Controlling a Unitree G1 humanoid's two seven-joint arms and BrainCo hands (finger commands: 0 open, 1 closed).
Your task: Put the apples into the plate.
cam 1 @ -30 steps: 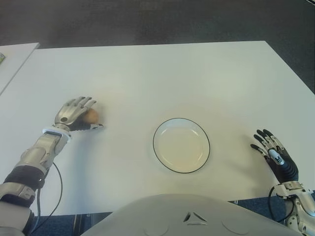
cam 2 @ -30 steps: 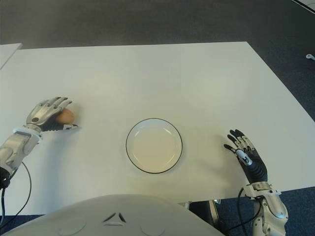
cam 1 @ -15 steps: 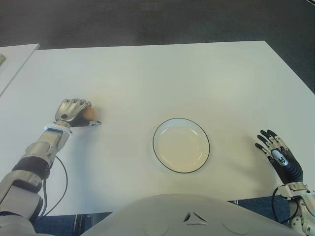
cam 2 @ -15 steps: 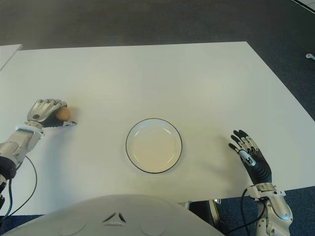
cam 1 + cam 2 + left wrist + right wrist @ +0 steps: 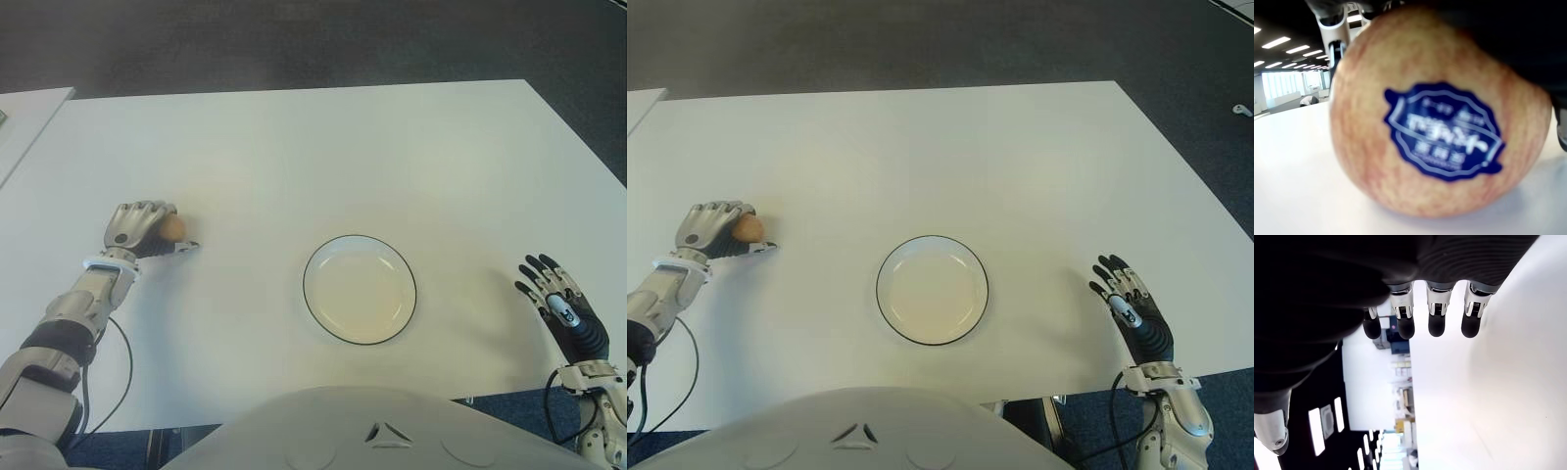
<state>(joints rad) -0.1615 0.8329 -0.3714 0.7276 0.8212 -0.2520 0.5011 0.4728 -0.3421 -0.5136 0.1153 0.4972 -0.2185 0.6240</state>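
Observation:
A reddish-yellow apple [image 5: 172, 227] with a blue sticker [image 5: 1442, 132] sits at the left of the white table [image 5: 323, 147]. My left hand [image 5: 147, 230] is shut on it, fingers curled over its top; in the left wrist view the apple [image 5: 1435, 127] still touches the table. An empty white plate [image 5: 360, 289] with a dark rim lies in the middle near the front edge. My right hand [image 5: 563, 311] shows at the front right corner, to the right of the plate, fingers [image 5: 1436, 316] spread and holding nothing.
A second white table's corner [image 5: 29, 108] shows at the far left. Dark carpet [image 5: 294, 39] lies beyond the table's far edge. My own grey body [image 5: 382, 431] fills the bottom of the eye views.
My left hand's fingers have curled from spread to shut around the apple. The right hand has drawn back slightly toward the front right corner.

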